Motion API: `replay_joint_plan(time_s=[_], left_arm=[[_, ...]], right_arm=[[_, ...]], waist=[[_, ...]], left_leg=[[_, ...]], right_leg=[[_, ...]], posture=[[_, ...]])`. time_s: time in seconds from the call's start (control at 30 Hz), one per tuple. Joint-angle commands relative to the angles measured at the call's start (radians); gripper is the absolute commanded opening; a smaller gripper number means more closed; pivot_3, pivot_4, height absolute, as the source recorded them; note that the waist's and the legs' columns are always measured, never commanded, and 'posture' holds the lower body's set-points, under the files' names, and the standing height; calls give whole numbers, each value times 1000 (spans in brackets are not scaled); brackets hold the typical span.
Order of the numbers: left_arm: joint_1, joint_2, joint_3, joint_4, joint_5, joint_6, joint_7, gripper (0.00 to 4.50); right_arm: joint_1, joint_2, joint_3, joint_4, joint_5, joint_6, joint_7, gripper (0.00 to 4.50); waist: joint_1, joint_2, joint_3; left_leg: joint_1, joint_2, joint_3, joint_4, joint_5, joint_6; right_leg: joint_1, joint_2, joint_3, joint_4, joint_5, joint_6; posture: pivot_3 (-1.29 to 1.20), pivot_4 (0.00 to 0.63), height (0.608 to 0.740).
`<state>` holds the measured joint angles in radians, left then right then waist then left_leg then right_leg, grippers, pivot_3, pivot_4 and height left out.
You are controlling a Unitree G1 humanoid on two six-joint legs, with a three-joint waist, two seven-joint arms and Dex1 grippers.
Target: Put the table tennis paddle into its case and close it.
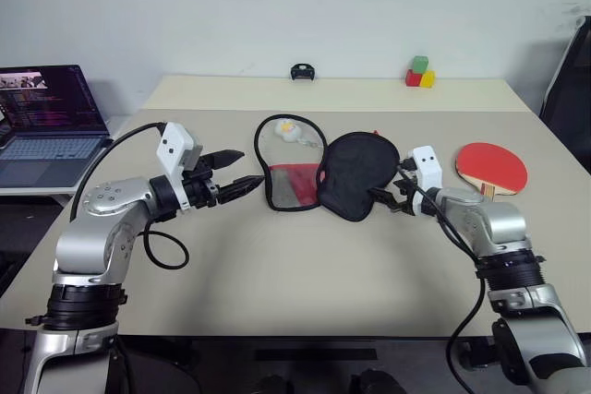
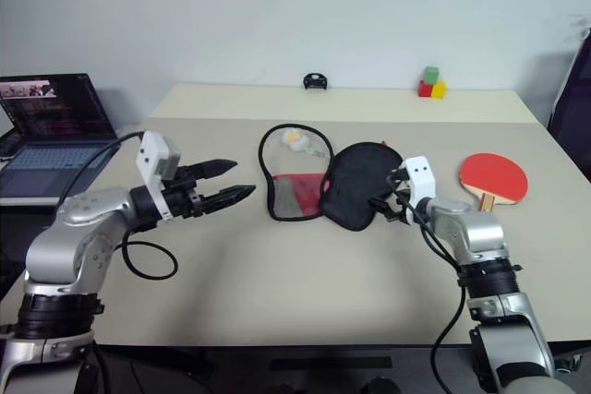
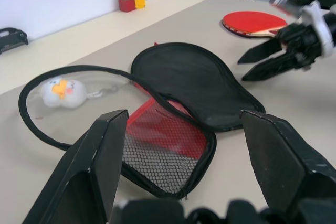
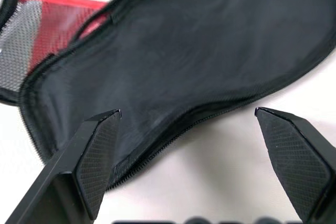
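Observation:
The case lies unzipped and spread open at the table's middle: its black fabric half (image 1: 355, 173) on the right, its see-through mesh half with a red panel (image 1: 292, 182) on the left. To the right of it, the table tennis paddle (image 1: 491, 167) rests flat, red face up, handle toward me. My left gripper (image 1: 251, 167) hovers open, left of the mesh half, pointing at it. At the near right edge of the black half (image 4: 184, 51), my right gripper (image 1: 384, 198) is open with nothing between its fingers (image 4: 100, 145).
A small white and orange plush charm (image 1: 289, 130) lies in the clear part of the case. Coloured blocks (image 1: 420, 72) and a small black object (image 1: 302, 71) sit at the table's back. A laptop (image 1: 51, 122) stands at the left, a dark chair (image 1: 572, 80) at the right.

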<state>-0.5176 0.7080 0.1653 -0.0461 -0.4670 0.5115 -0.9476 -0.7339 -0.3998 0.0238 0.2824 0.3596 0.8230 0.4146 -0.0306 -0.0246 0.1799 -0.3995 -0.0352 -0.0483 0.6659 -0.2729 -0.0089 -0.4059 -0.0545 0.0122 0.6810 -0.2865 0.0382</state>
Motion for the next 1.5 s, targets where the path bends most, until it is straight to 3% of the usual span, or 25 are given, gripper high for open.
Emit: replay_joint_plan(time_s=[0.03,0.47,0.6,0.93,1.27,1.5], left_arm=[[-22,14,26,-10,-13,-24,-2,3700],[-28,12,12,19,-1,-53,-12,3700],[-26,18,6,20,-1,-58,-26,3737],[-21,14,-9,24,6,-75,-48,3737],[-34,7,-54,18,4,-78,-85,3737],[-68,-19,-97,29,7,-78,-93,3737]], right_arm=[[-35,18,-14,39,-30,-40,-3,4500],[-52,121,-6,84,-62,-69,6,4500],[-39,146,-10,74,-78,-80,-10,3630],[0,148,-25,-13,-67,-18,-21,76],[70,26,-72,-162,-14,143,32,29],[40,-113,-72,-117,-18,164,114,29]], waist=[[-1,0,0],[-4,0,0],[-4,0,0],[-3,0,0],[-1,0,0],[-1,0,0]], left_leg=[[0,0,0,0,0,0],[1,0,0,0,0,0],[0,0,0,0,0,0],[0,0,0,0,0,0],[0,0,0,0,0,0],[0,0,0,0,0,1]], right_leg=[[0,0,0,0,0,0],[0,1,1,1,0,0],[-1,1,1,1,0,0],[-1,1,1,1,0,0],[-1,1,0,1,0,0],[0,1,0,1,0,0]], posture=[[0,150,740],[0,150,740],[0,150,740],[0,150,740],[0,150,740],[0,150,740]])
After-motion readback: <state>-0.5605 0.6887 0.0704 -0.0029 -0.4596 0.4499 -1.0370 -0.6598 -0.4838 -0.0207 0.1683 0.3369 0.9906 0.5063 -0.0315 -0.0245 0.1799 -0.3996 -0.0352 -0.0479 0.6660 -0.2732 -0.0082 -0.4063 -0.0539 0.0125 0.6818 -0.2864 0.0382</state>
